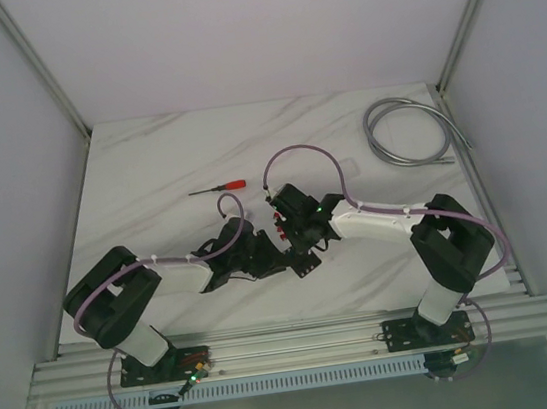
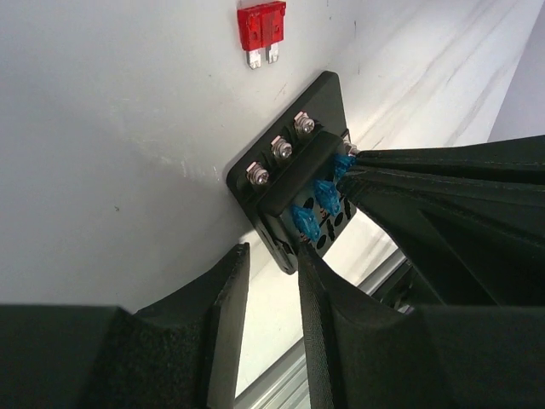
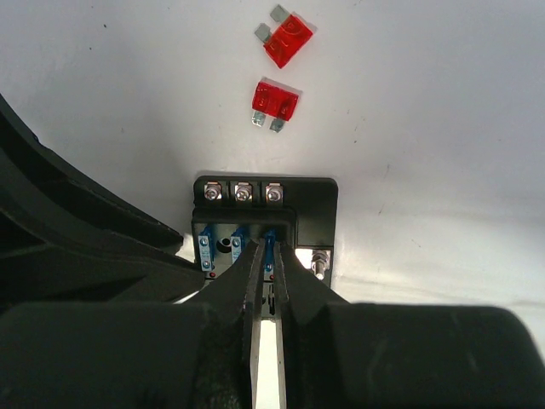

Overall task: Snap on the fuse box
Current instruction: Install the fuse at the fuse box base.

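Near the worktop's (image 1: 149, 180) front edge, the fuse box (image 3: 311, 200) lies flat. The right gripper (image 3: 266, 256) pinches a blue fuse (image 3: 269, 243). The left gripper (image 2: 271, 247) stands apart at the box's corner, with bare worktop beyond.

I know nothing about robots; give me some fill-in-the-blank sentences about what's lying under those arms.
The fuses seated in the fuse box are ___. Near it lie ___ loose red fuses. One edge of the box carries a row of ___ screws. The screwdriver has a ___ handle.
Missing words: blue, two, three, red.
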### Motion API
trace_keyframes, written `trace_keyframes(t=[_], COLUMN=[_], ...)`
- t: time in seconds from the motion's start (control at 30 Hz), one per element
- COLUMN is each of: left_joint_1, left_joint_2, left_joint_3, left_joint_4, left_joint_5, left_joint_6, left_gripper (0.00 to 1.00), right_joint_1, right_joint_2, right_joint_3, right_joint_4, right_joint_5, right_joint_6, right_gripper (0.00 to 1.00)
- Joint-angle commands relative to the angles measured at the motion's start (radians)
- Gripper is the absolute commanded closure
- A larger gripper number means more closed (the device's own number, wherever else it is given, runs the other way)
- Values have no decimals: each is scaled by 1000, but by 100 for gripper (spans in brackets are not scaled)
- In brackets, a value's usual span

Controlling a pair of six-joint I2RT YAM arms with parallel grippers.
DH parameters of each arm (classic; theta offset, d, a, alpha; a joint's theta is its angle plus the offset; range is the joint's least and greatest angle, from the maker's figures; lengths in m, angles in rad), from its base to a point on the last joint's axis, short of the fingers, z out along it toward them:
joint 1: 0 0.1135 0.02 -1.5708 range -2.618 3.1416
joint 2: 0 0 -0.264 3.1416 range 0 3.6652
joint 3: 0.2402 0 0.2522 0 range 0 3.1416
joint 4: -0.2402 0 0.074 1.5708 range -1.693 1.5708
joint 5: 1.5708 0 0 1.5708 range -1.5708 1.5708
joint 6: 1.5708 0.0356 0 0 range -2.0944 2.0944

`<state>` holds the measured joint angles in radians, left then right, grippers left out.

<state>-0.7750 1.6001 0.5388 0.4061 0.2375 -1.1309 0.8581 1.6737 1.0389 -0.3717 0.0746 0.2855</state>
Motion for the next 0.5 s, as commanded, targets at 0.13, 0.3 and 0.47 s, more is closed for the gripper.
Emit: trace_keyframes(t=[0.13,0.3,0.47], left_joint_1=[-8,-7,-7], left_joint_2=[56,44,39], left_joint_3=[-31,-41,-45], left_joint_4=[-97,-118,-136], left_joint_5=[-60,-82,-96], left_joint_6=[-16,-23,-24], left_gripper=[64,65,66], right_joint_1=[-25,-31,-31], right_joint_2=[74,89,121], right_joint_3=[-80,-92,-98], right_joint_4=[-129,-142,-168], right_joint_5=[59,92,140], right_joint_6=[8,0,-9], right_gripper=[100,100,100])
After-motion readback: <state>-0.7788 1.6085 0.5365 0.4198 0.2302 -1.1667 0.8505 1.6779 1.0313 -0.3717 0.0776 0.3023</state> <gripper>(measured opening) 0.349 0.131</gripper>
